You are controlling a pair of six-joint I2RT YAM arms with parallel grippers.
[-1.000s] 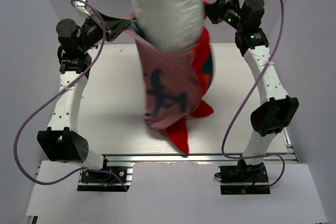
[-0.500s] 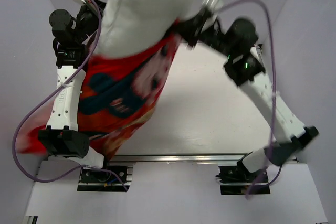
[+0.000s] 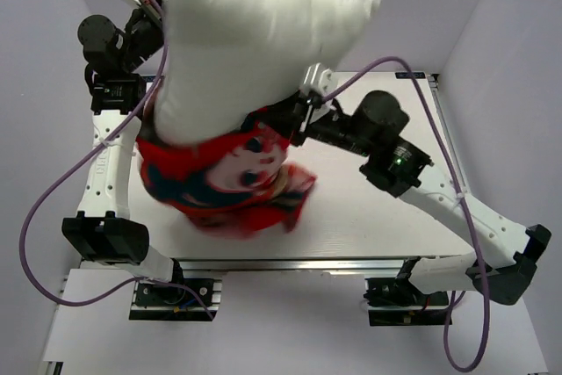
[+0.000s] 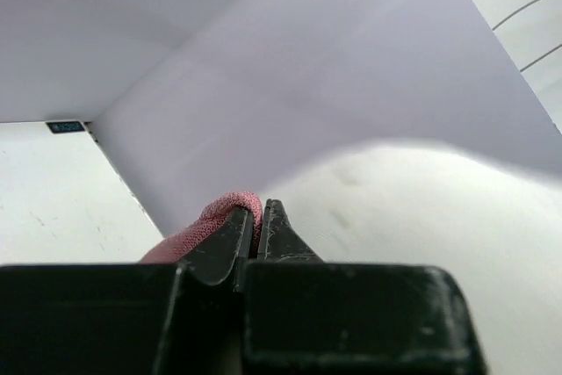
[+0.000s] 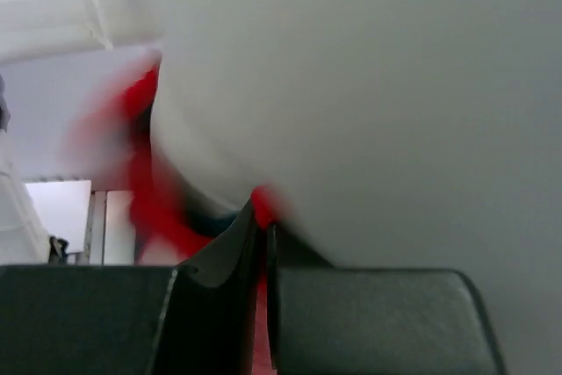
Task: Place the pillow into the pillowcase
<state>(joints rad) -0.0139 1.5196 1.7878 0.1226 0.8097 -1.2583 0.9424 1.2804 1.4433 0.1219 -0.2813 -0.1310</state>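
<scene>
The plump white pillow (image 3: 255, 41) is held up in the air, its lower end tucked into the mouth of the red pillowcase (image 3: 224, 182), which hangs limp below it with a cartoon face showing. My left gripper (image 3: 156, 85) is at the far left, largely hidden behind the pillow; in the left wrist view it (image 4: 257, 217) is shut on a pink-red fold of the pillowcase (image 4: 206, 217), the pillow (image 4: 413, 208) bulging at the right. My right gripper (image 3: 279, 120) reaches in from the right; in its wrist view it (image 5: 261, 217) is shut on the pillowcase's red edge (image 5: 263, 201) under the pillow (image 5: 369, 85).
The white table (image 3: 378, 217) lies below the hanging cloth. Pale walls (image 3: 500, 59) close in on the left, right and back. A purple cable (image 3: 53, 199) loops off the left arm, another (image 3: 465, 243) off the right arm. The metal rail (image 3: 290, 263) runs along the near edge.
The right arm swung left across the table with the pillowcase edge. Pillow and case swung left and now hang more level, with the red cloth bunched under the pillow.
</scene>
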